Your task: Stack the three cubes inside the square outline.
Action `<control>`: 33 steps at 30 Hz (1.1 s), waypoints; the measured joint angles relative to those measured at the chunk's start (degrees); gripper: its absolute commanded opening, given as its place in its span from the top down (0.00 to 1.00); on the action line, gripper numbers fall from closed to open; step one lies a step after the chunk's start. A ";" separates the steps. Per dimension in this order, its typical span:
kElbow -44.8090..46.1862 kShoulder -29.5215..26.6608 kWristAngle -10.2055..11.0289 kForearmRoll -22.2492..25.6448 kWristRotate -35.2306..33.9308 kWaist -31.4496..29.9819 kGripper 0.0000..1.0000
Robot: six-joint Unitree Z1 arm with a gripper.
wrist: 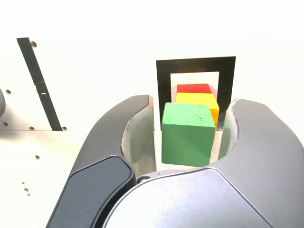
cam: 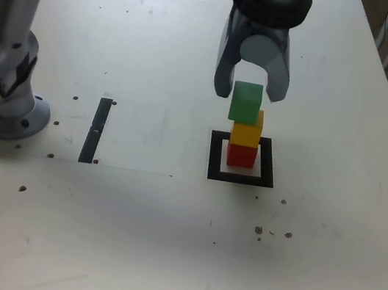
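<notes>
The three cubes stand as one tower inside the square outline (cam: 214, 165): the red cube (cam: 241, 155) at the bottom, the yellow-orange cube (cam: 246, 133) on it, and the green cube (cam: 246, 103) on top. The green one sits slightly toward the exterior view's left. My gripper (cam: 249, 93) hangs over the tower, open, one finger on each side of the green cube. In the wrist view the green cube (wrist: 187, 140) has a narrow gap to both fingers. The yellow-orange cube (wrist: 199, 99), red cube (wrist: 194, 88) and square outline (wrist: 164, 80) show beyond it.
A thin black strip (cam: 96, 131) lies on the white table to the exterior view's left of the outline, also in the wrist view (wrist: 38, 85). The arm's grey base (cam: 6, 110) stands at the far left. Small dark specks dot the tabletop.
</notes>
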 measured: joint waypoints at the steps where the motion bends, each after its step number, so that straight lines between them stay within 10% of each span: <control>1: 0.00 -0.11 0.07 0.00 -0.10 0.00 0.01; 12: -1.60 -2.81 -0.09 0.26 -0.18 0.00 0.01; 25: 8.21 -20.13 -2.19 4.05 -0.23 -0.52 0.01; 33: 24.45 -29.90 -2.93 -6.05 -0.24 -0.52 0.01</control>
